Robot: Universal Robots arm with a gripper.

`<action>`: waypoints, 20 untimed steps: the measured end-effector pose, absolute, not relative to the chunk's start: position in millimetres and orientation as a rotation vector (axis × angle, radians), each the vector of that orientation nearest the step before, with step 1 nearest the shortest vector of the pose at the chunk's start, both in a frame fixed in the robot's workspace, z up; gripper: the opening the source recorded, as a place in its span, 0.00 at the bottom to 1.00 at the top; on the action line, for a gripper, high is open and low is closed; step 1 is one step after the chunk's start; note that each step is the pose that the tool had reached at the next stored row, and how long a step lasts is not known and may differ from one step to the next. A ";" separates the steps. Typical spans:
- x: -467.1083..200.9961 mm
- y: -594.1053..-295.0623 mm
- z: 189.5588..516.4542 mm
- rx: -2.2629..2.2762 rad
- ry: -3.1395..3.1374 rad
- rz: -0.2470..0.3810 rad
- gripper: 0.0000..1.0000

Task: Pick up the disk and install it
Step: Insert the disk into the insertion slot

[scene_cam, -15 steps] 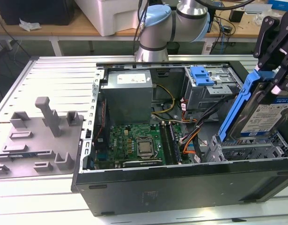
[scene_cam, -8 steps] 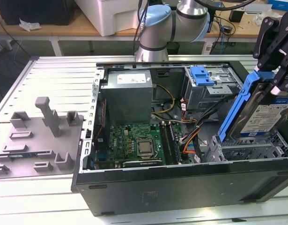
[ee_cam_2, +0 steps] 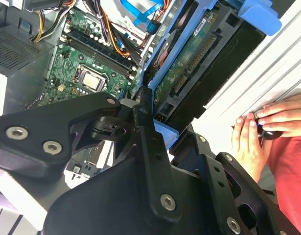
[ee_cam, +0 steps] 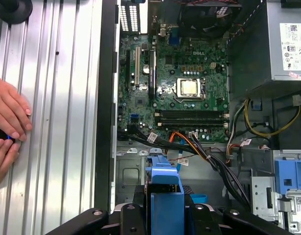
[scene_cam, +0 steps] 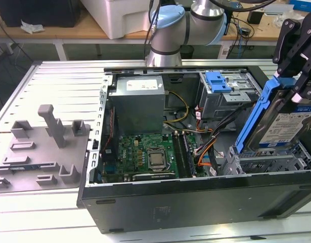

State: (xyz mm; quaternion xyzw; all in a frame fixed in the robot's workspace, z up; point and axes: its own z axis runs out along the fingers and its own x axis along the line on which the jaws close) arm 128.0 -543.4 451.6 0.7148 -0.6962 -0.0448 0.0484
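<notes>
Jaws of the gripper (scene_cam: 296,83) are clamped, part open, on the upper end of the disk (scene_cam: 289,126), gripping its blue carrier, so the drive hangs right below them. Its long axis runs steeply downward with a slight lean, and the low end meets the top of the grey drive cage (scene_cam: 264,164). Can't tell if it's seated; the motherboard (scene_cam: 145,154) sits beside that cage, toward the exterior view's left.
</notes>
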 end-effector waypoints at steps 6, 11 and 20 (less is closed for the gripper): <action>128.4 -543.4 449.2 2.179 -2.122 -0.137 0.37; 128.6 -543.4 447.8 2.179 -2.122 -0.137 0.37; 128.6 -543.4 445.3 2.179 -2.122 -0.136 0.37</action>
